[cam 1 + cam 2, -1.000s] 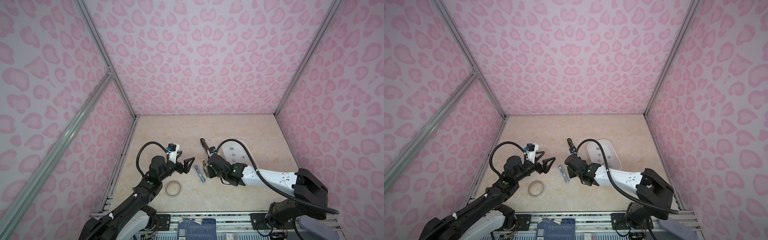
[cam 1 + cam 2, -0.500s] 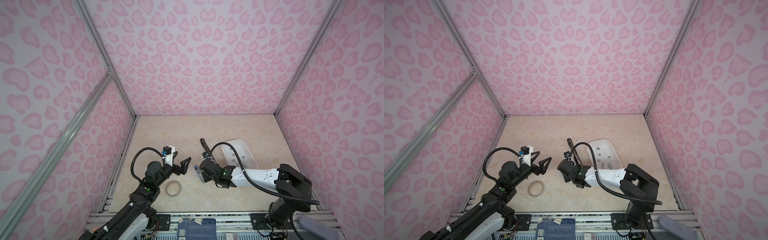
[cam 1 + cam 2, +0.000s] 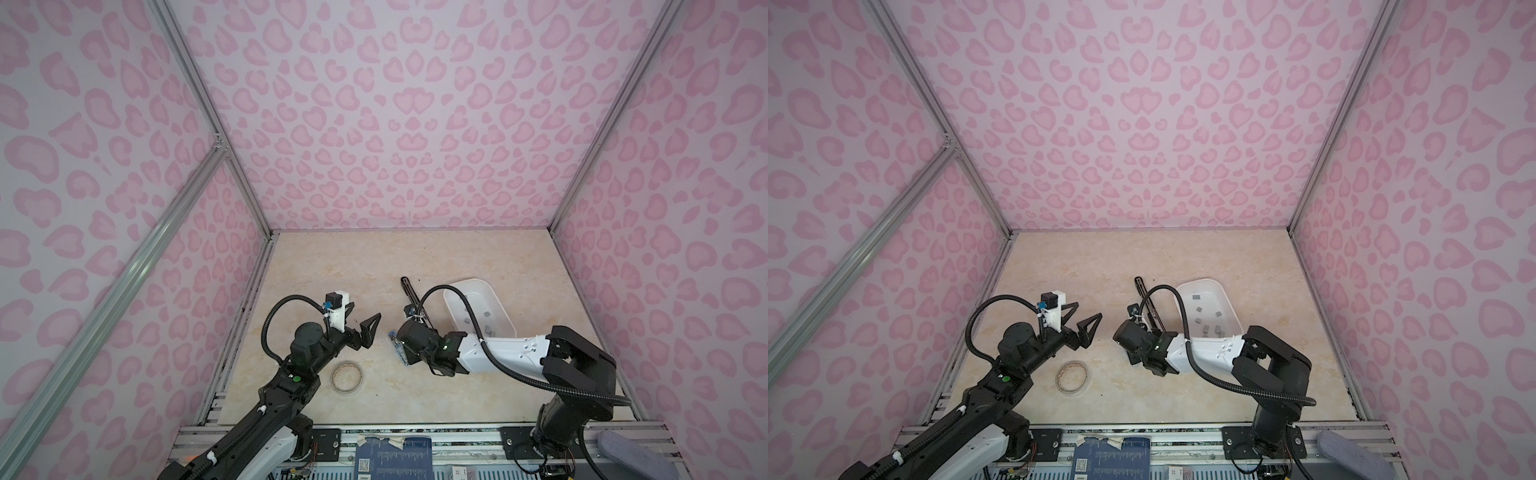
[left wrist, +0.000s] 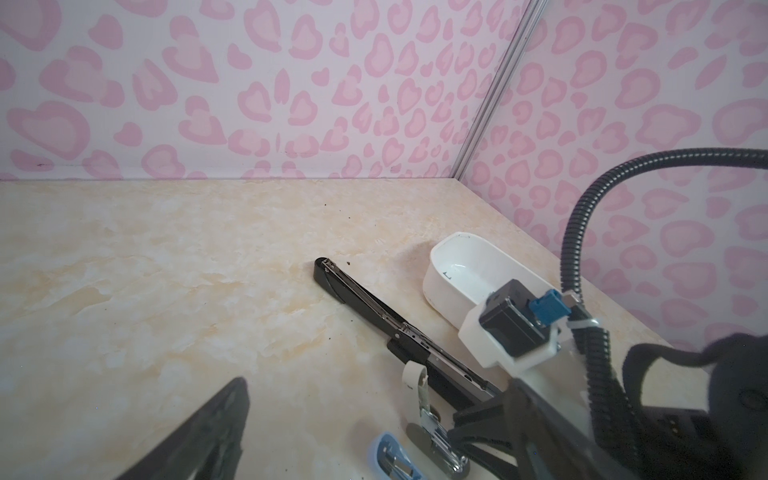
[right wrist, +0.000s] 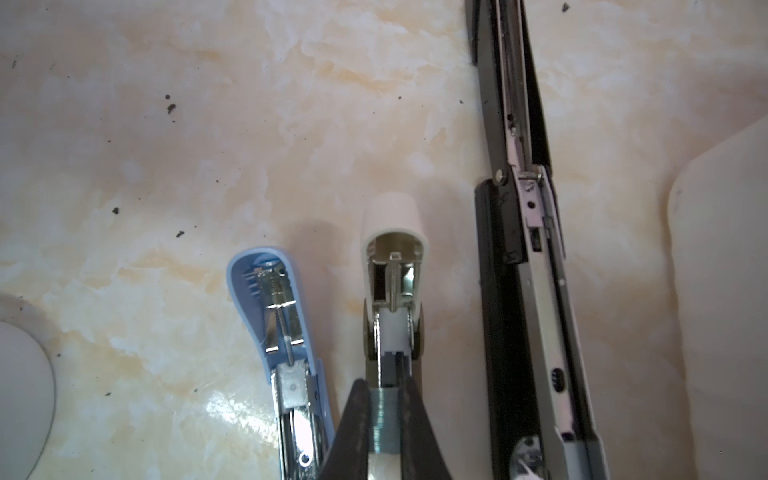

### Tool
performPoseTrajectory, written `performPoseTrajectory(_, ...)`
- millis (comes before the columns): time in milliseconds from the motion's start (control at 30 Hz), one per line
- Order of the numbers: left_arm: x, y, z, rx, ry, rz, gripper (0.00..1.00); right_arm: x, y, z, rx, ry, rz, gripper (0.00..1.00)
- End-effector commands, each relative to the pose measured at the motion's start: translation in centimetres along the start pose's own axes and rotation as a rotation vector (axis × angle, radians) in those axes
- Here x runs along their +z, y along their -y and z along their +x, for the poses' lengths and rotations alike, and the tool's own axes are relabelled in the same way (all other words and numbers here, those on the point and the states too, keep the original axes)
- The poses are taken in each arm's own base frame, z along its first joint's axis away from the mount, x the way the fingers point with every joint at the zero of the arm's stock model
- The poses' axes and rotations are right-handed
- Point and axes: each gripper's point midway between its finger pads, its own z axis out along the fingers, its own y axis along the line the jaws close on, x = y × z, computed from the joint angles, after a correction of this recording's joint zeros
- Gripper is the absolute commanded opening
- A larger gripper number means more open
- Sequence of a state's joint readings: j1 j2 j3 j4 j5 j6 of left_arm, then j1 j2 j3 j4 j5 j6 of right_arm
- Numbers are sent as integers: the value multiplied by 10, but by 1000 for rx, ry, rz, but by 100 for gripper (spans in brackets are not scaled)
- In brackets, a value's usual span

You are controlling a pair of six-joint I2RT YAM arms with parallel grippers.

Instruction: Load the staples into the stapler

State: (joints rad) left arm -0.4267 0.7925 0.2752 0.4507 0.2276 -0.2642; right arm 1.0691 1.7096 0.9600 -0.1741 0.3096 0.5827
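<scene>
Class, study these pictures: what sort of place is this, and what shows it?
Probably a robot test booth, not an office. Two robot arms are mounted at the front of a tabletop, pink patterned walls in metal framing enclose it, and opened staplers lie beside a white tray of staples.

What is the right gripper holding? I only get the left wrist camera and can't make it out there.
Observer: The right wrist view shows the right gripper shut on a grey staple strip, in line with the open channel of the white stapler.
Operator: Are more staples in the tray?
Observer: Yes, both top views show several loose strips inside the white tray.
Operator: Anything else lying around?
Observer: A tape ring lies flat beside the left arm.
</scene>
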Motion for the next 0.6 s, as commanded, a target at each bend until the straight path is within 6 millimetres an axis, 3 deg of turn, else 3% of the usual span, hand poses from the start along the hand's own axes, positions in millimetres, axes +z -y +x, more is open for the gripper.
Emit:
performPoseTrajectory(0, 0, 1, -11, 19, 45, 0, 97, -1, -12, -4, 7, 21, -20, 5)
performPoseTrajectory(267, 0, -2, -11, 18, 47, -20, 97, -5, -35, 2, -15, 3, -60, 4)
performPoseTrajectory(567, -6, -16, -12, 4, 67, -100, 97, 0, -38, 15, -6, -33, -72, 3)
